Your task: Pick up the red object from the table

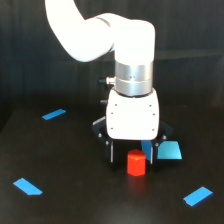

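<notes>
Near the middle of the black tabletop [65,200], the red object [136,163] is standing upright, just in front of the white arm's end effector [131,150]. Its dark fingers are hanging spread apart, gripping nothing. Blue tape patches [53,114] are lying scattered around.

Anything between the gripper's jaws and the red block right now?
Nothing in the exterior view: the small orange-red stubby block stands on the matte black table just under the open gripper.
</notes>
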